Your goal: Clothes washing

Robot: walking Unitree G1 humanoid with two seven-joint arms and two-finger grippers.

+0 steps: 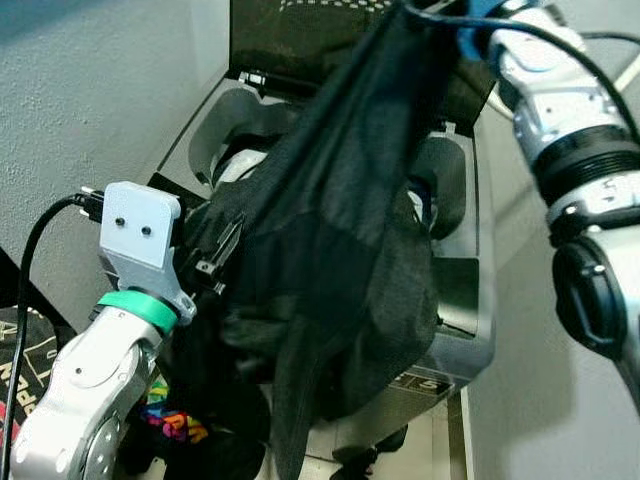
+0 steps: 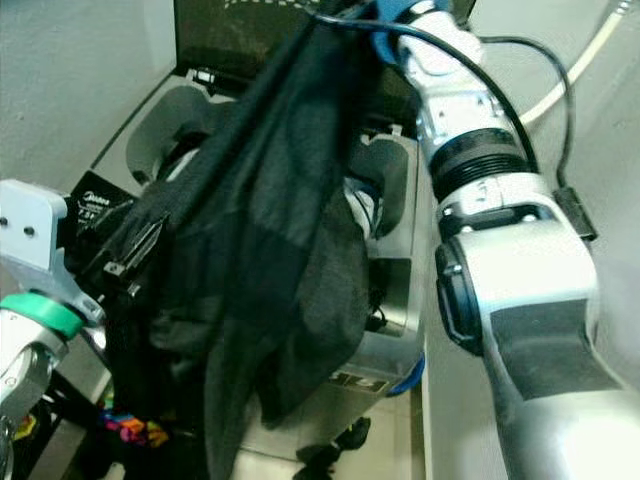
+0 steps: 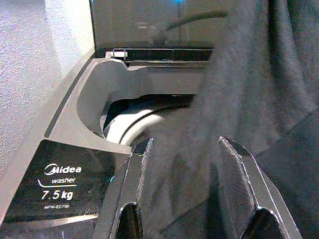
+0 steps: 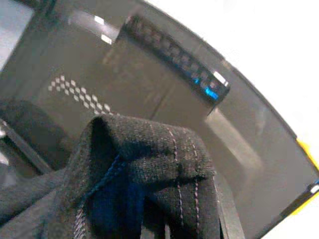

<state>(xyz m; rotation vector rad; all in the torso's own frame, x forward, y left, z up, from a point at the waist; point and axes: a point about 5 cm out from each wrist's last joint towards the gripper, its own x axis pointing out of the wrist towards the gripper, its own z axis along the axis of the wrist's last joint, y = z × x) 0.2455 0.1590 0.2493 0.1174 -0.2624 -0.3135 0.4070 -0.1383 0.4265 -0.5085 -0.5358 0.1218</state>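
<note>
A large black garment [image 1: 340, 250] hangs from high over the open top-loading washing machine [image 1: 470, 310] and drapes down across its front edge. My right gripper [image 1: 440, 12] is raised in front of the upright lid [image 1: 290, 35] and is shut on the garment's top hem, which bunches over its fingers [image 4: 222, 209]. My left gripper [image 3: 184, 149] is at the machine's front left corner, open, with a fold of the dark cloth lying between its two fingers. The pale drum opening [image 3: 134, 124] shows behind the cloth.
A grey wall [image 1: 90, 100] runs close along the machine's left side. Colourful clothing [image 1: 175, 420] and more dark fabric lie low at the front left. A black cable [image 1: 40, 240] loops from my left wrist. A Midea label [image 3: 62, 181] marks the machine's front left corner.
</note>
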